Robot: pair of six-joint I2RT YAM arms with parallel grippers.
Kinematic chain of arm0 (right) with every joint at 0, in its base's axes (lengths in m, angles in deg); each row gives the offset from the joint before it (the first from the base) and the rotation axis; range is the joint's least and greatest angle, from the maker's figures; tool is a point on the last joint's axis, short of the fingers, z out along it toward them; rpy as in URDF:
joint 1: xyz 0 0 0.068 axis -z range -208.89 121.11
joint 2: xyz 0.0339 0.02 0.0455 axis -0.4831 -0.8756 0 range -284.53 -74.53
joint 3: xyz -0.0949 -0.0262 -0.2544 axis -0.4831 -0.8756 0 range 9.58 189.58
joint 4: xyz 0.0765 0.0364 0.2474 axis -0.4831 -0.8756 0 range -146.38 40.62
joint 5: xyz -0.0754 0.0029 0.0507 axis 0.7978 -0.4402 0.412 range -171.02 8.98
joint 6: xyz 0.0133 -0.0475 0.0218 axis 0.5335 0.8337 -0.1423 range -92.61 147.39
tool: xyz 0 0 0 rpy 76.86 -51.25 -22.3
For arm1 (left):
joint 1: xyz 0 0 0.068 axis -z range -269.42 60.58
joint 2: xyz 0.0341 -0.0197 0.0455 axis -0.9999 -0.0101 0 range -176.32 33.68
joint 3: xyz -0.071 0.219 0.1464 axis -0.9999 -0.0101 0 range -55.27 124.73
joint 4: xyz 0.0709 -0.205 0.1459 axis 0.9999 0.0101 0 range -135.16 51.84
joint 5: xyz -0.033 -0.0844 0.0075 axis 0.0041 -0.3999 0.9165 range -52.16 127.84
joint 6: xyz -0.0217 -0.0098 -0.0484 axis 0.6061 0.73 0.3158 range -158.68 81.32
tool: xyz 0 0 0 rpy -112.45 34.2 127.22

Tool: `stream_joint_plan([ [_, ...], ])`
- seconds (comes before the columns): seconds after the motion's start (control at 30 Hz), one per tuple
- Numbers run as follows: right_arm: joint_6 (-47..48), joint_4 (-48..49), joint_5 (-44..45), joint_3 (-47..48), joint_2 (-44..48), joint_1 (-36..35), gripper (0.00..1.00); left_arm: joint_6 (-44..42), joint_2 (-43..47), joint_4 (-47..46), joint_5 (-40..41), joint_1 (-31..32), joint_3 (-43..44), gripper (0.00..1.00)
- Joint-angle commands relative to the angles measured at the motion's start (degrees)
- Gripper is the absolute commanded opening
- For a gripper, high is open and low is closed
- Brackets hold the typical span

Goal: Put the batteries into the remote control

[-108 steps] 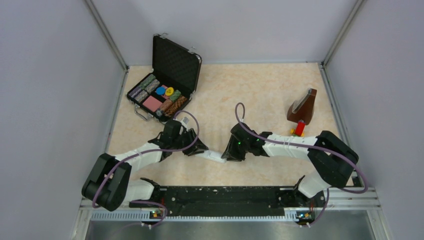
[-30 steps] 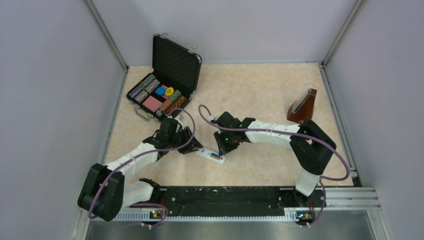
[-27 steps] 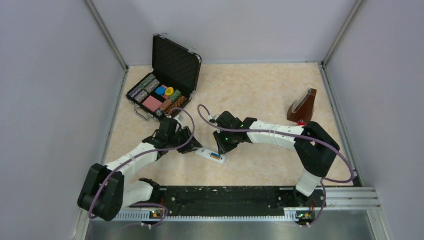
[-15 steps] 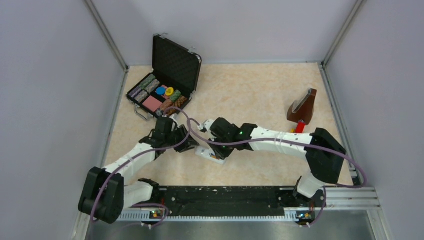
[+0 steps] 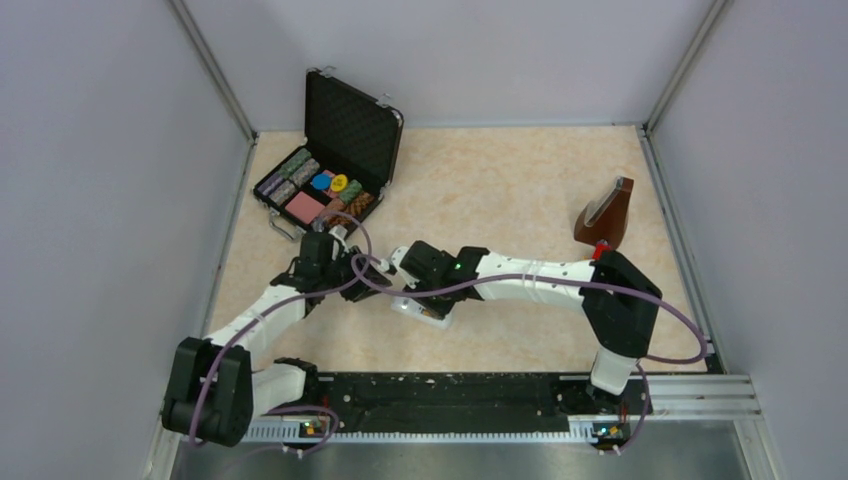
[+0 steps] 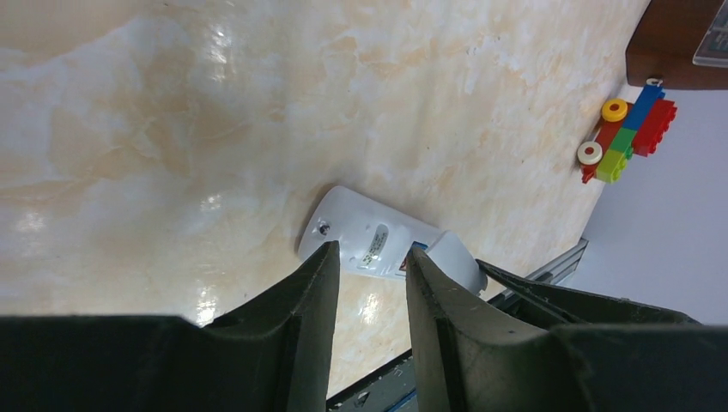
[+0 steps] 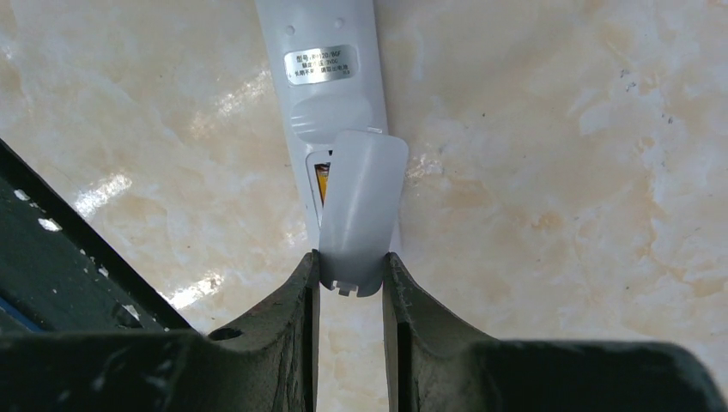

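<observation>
The white remote control (image 7: 326,86) lies back-up on the table, and also shows in the top view (image 5: 408,305) and the left wrist view (image 6: 369,240). My right gripper (image 7: 350,270) is shut on the small white cover piece (image 7: 356,215) and holds it tilted over the remote's slot. An orange-brown battery (image 7: 324,184) shows in the slot beside the cover. A sliver of the blue battery (image 6: 418,247) shows at the cover's edge. My left gripper (image 6: 371,253) is open and empty, with its tips just short of the remote's rounded end. It sits left of the remote in the top view (image 5: 352,278).
An open black case of poker chips (image 5: 325,170) stands at the back left. A brown wedge-shaped block (image 5: 605,212) and a multicoloured toy block train (image 6: 627,129) are at the right. The metal rail (image 5: 450,390) runs along the near edge.
My right gripper has moved left along the remote with the cover, which now sits over the slot and hides most of both batteries. My left gripper has drawn back from the remote's end.
</observation>
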Motion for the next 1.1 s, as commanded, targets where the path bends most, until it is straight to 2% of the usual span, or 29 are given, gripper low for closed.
stream_joint_plan([
  [0.0,2.2,-2.4,0.8,3.3,-1.8,-0.6,0.15,-0.8,0.2,-1.4,-1.1,-2.5,-0.4,0.39],
  [0.33,2.2,-5.3,-1.7,3.9,-2.7,-0.6,0.15,-0.1,-2.4,-1.9,-1.2,-6.1,-1.9,0.38],
  [1.07,3.3,-5.2,-1.7,5.8,-5.0,-1.6,0.15,-0.2,-4.2,-3.2,-2.1,-7.6,-2.0,0.38],
])
